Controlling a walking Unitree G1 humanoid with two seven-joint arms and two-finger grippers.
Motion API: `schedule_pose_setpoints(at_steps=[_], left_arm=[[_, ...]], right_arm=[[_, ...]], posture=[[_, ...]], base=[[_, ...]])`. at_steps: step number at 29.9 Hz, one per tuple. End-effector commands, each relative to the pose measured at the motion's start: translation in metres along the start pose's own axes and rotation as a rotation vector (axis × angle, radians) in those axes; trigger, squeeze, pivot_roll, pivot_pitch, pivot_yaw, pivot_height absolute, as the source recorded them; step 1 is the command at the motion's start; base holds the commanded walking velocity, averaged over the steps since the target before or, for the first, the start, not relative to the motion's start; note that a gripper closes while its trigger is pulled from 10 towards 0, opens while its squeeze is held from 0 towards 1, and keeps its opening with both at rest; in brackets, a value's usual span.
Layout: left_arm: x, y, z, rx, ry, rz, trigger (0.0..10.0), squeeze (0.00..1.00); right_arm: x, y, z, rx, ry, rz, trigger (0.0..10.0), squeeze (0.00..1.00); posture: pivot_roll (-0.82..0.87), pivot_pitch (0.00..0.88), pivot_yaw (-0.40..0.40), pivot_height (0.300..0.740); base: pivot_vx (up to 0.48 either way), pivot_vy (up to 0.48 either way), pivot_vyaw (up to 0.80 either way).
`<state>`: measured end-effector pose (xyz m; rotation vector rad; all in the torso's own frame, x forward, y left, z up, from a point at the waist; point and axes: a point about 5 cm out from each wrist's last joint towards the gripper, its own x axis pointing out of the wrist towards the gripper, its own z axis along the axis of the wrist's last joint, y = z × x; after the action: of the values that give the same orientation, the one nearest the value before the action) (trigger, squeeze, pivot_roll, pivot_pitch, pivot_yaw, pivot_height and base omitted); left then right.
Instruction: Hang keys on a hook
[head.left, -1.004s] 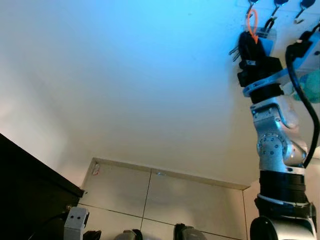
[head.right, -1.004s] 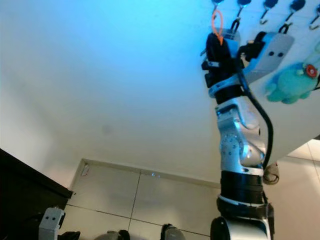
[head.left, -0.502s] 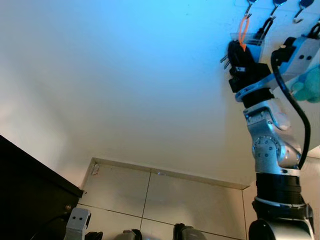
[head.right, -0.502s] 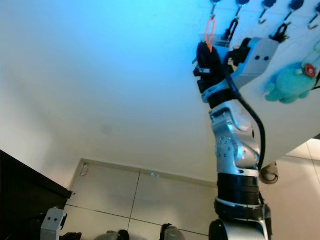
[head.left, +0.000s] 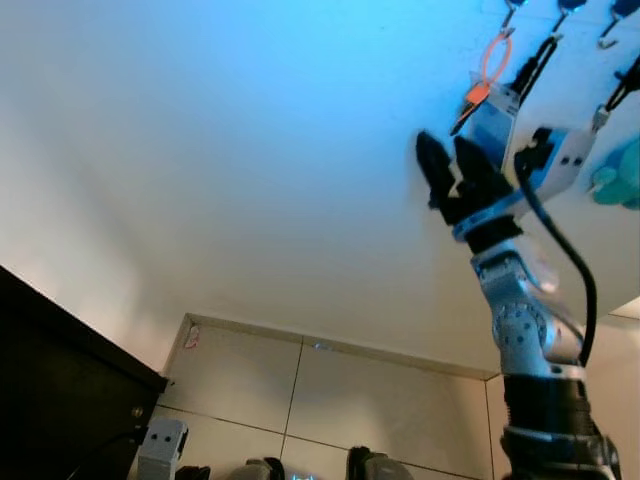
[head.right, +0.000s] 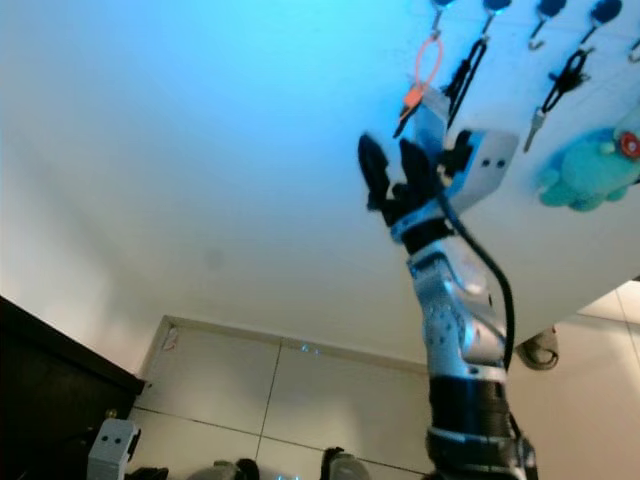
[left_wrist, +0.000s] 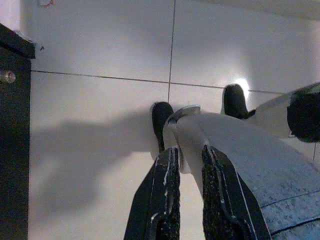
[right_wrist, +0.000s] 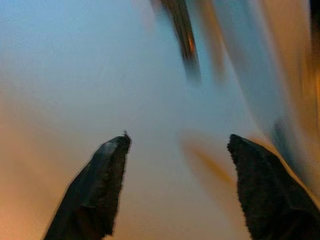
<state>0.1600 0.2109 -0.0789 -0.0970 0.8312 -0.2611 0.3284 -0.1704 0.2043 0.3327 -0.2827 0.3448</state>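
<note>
- Keys (head.right: 412, 97) hang by an orange loop (head.right: 428, 58) from the leftmost hook (head.right: 438, 18) of the wall row, with a black strap (head.right: 466, 70) on the next hook just beside them.
- Right gripper (head.right: 394, 172) sits just below the keys, its two fingers spread wide apart and holding nothing.
- Left gripper (left_wrist: 186, 200) points at the floor tiles, fingers nearly together, empty.
- Judged light and loose: the bunch would swing freely; the soft loop is the best place to grasp.
</note>
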Motion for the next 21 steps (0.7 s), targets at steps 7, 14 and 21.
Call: schedule_pose_setpoints(at_steps=[7, 14, 21], left_arm=[[-0.009, 0.000, -0.024, -0.032, 0.071, 0.012, 10.0, 0.00], [-0.013, -0.001, -0.038, -0.043, 0.137, 0.032, 10.0, 0.00], [-0.015, -0.004, -0.049, -0.113, 0.192, 0.088, 10.0, 0.00]], right_arm=[[-0.088, -0.042, -0.094, 0.045, 0.380, -0.154, 10.0, 1.00], [-0.180, -0.058, -0.157, 0.132, 0.714, -0.232, 10.0, 1.00], [-0.271, -0.078, -0.187, 0.189, 0.972, -0.672, 10.0, 0.00]], posture=[[-0.07, 0.154, 0.056, 0.740], [-0.07, 0.152, 0.062, 0.740], [-0.07, 0.150, 0.061, 0.740]], base=[[0.000, 0.000, 0.00], [0.000, 0.000, 0.00], [0.000, 0.000, 0.00]])
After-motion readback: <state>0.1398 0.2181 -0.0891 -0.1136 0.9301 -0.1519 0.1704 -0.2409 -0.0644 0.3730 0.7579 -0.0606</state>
